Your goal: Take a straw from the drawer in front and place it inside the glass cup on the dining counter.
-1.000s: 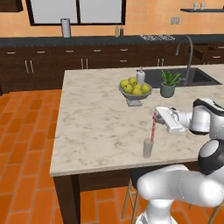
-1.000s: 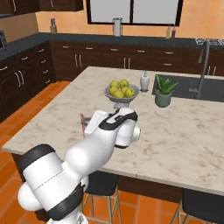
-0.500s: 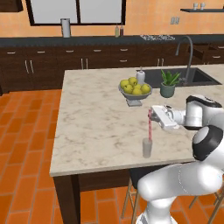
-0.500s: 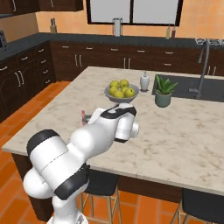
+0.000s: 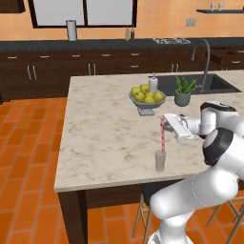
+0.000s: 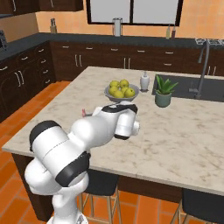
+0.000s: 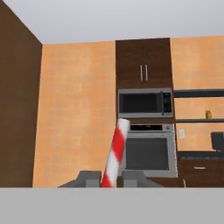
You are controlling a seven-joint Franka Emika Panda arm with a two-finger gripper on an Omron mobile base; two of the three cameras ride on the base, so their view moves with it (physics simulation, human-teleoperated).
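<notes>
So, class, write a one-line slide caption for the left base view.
Robot gripper holds the striped straw upright, its lower end inside the glass cup on the dining counter.

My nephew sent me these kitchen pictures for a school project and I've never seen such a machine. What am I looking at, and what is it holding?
It is a computer-drawn kitchen with a white robot arm on a base that can drive. Two pictures come from cameras on the base, behind the arm to its left and right. The third comes from a camera on the hand, looking along its two fingers.

The arm works over a counter with a cream stone top. On it stand a bowl of fruit, a small white bottle, a potted plant and a clear glass cup.

The gripper is shut on a red-and-white striped straw. In the left base view the straw stands upright with its lower end in the cup.
</notes>
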